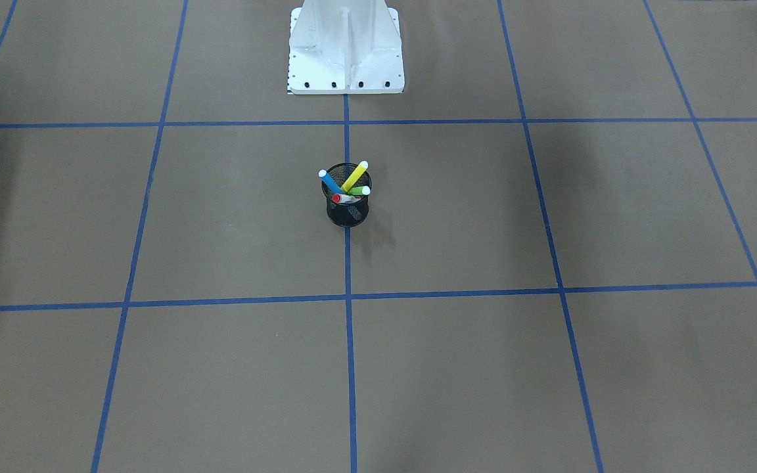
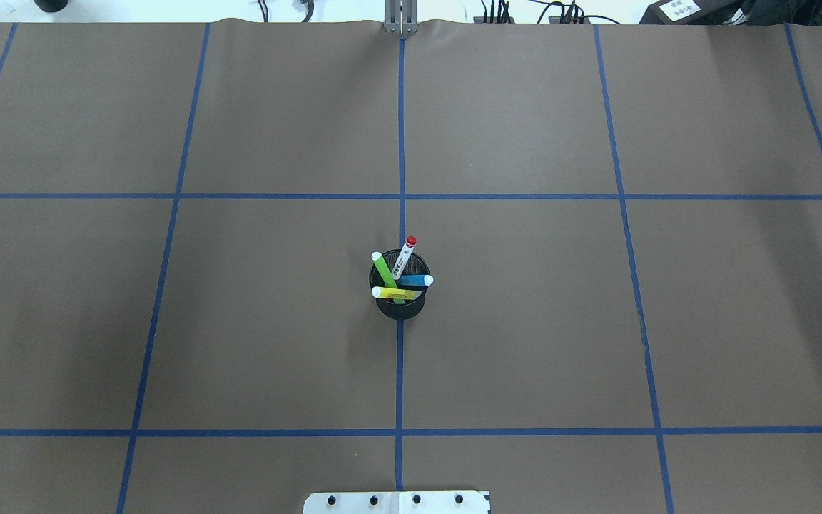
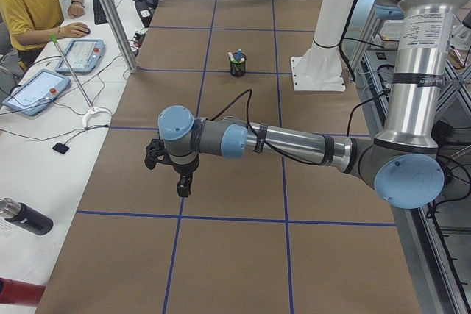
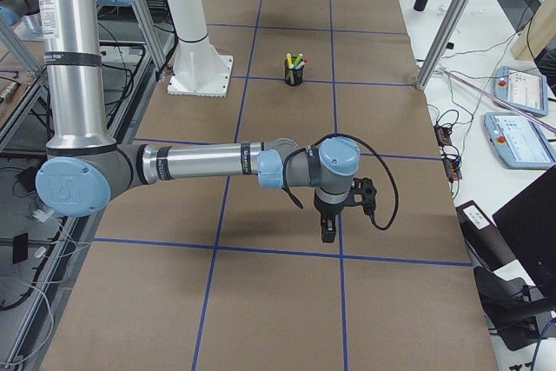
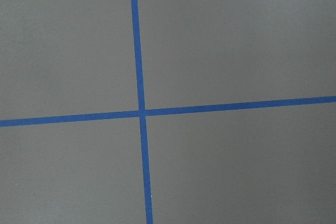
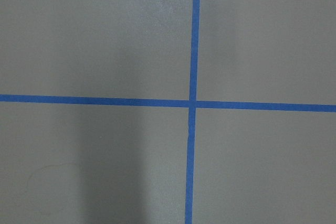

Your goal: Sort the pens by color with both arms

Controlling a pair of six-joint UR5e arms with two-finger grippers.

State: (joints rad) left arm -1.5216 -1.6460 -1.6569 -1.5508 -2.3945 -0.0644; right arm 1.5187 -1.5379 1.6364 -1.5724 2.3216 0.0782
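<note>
Front view: four pens (image 1: 347, 186) stand in mesh cup (image 1: 347, 213), centre of table (image 1: 483, 217), fanned, tops up.
Overhead: blue pen (image 2: 414, 280) leans right, yellow pen (image 2: 397, 293) and green pen (image 2: 384, 273) left, red-capped pen (image 2: 404, 258) toward far edge. Likely light, stiff, slick; pinch the upper barrel.
Side views: left gripper (image 3: 183, 185) and right gripper (image 4: 327, 230) hang well apart from cup; spread or pressed, I cannot tell.
Wrist views: tape lines (image 5: 137, 51) on brown surface.

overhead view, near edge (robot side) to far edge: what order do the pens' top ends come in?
By top end: yellow pen → blue pen → lime green pen → white pen with red cap. All four stand in the black mesh cup.
</note>
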